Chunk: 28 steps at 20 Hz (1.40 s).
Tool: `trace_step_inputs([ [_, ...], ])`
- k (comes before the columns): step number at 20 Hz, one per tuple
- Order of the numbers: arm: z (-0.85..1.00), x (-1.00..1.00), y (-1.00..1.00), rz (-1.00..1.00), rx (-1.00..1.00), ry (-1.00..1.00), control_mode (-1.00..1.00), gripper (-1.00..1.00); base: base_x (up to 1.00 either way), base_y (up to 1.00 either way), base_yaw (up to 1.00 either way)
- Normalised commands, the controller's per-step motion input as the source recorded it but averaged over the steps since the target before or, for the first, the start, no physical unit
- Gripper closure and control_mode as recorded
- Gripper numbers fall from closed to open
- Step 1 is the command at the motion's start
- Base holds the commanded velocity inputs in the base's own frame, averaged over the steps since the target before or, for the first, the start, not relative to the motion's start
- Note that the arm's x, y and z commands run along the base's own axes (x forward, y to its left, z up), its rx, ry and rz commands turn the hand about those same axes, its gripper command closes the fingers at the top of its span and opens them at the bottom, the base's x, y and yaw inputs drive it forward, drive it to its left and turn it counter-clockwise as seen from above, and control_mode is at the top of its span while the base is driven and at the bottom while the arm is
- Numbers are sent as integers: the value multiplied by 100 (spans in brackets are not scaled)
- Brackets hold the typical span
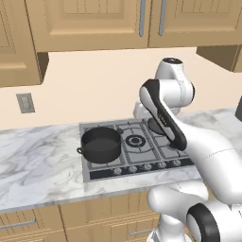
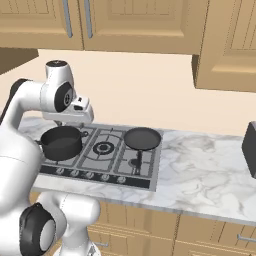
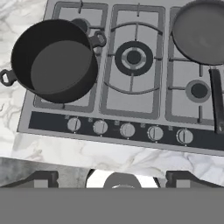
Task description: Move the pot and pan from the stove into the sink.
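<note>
Currently gripper (image 3: 112,175) jaws wide apart, empty, hovering above stove (image 3: 131,131). Pot (image 3: 54,61) on stove's left burner, pan (image 3: 199,30) back right. I'd judge pot rigid, heavyish; grab rim or loop handle.

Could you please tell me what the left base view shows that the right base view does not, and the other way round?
Left base view alone: a grey wall outlet left of the stove, and a long stretch of marble counter on that side.

Right base view alone: the whole pan with its long handle toward the knobs, counter to the right, and a dark object at the right edge.

Shared: the stove, the pot on its left burner, the wooden cabinets and the arm.
</note>
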Motion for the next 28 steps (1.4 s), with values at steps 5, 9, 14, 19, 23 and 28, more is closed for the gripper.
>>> trace_step_inputs([
  [5, -7, -2, 18, 0, -2, -7, -100, -100, 0, 0, 0],
  [9, -25, 26, 31, -4, 0, -8, -100, -100, 0, 0, 0],
  [14, -34, 35, 37, -8, 0, -6, -100, -100, 0, 0, 0],
  [19, -39, 50, 40, -11, 0, -2, -100, -100, 0, 0, 0],
  [23, -40, 53, 32, -9, 0, -2, -100, -100, 0, 0, 0],
  [28, -45, 57, 25, -9, 0, -1, -100, -100, 0, 0, 0],
])
